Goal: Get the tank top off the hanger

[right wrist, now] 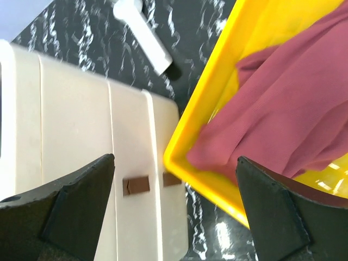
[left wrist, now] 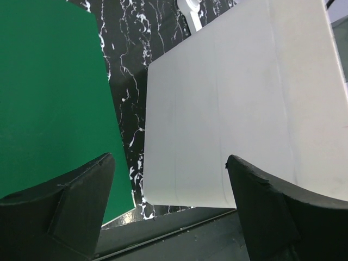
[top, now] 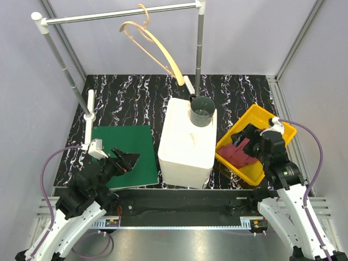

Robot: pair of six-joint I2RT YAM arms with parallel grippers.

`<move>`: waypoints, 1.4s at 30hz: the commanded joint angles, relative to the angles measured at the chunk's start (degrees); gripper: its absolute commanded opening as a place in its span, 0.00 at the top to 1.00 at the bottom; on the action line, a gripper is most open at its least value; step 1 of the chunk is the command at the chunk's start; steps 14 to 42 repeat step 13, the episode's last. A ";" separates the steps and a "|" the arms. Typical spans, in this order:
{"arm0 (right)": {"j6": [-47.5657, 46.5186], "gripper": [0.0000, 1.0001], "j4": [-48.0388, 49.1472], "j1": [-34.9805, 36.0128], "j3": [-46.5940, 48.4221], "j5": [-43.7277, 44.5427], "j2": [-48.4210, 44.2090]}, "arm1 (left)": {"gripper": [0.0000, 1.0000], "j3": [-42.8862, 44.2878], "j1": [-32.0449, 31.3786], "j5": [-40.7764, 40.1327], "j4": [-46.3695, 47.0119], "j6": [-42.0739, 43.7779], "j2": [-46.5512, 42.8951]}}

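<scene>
In the yellow bin [top: 260, 115] at right, the maroon tank top [top: 240, 156] lies crumpled, off the hanger [top: 159, 48].
The hanger hangs bare from the grey rail [top: 119, 14]. The right gripper [right wrist: 175, 160] hovers over the bin, jaws wide apart; the left gripper [left wrist: 171, 157], likewise spread, hangs over the green mat [top: 125, 144].

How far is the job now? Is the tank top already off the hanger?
Done, it seems: the hanger hangs bare on the rail, and the tank top lies in the yellow bin. In hand: nothing; the right gripper is open above the bin, the left gripper open and empty. Remaining: probably nothing of the task itself.
</scene>
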 commanded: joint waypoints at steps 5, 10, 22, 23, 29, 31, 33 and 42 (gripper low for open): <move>3.34 0.00 1.74 -0.02 -6.51 -8.91 -4.46 | 0.11 -3.19 0.12 -0.01 2.61 -2.18 -5.01; 3.69 0.00 2.54 -0.02 -8.61 -9.44 -7.18 | 0.10 -3.64 0.04 0.26 2.52 -3.24 -7.28; 4.49 0.00 2.71 -0.11 -9.06 -9.62 -9.20 | 0.04 -4.25 0.12 0.78 3.74 -3.86 -8.79; 4.49 0.00 2.71 -0.11 -9.06 -9.62 -9.20 | 0.04 -4.25 0.12 0.78 3.74 -3.86 -8.79; 4.49 0.00 2.71 -0.11 -9.06 -9.62 -9.20 | 0.04 -4.25 0.12 0.78 3.74 -3.86 -8.79; 4.49 0.00 2.71 -0.11 -9.06 -9.62 -9.20 | 0.04 -4.25 0.12 0.78 3.74 -3.86 -8.79; 4.49 0.00 2.71 -0.11 -9.06 -9.62 -9.20 | 0.04 -4.25 0.12 0.78 3.74 -3.86 -8.79; 4.49 0.00 2.71 -0.11 -9.06 -9.62 -9.20 | 0.04 -4.25 0.12 0.78 3.74 -3.86 -8.79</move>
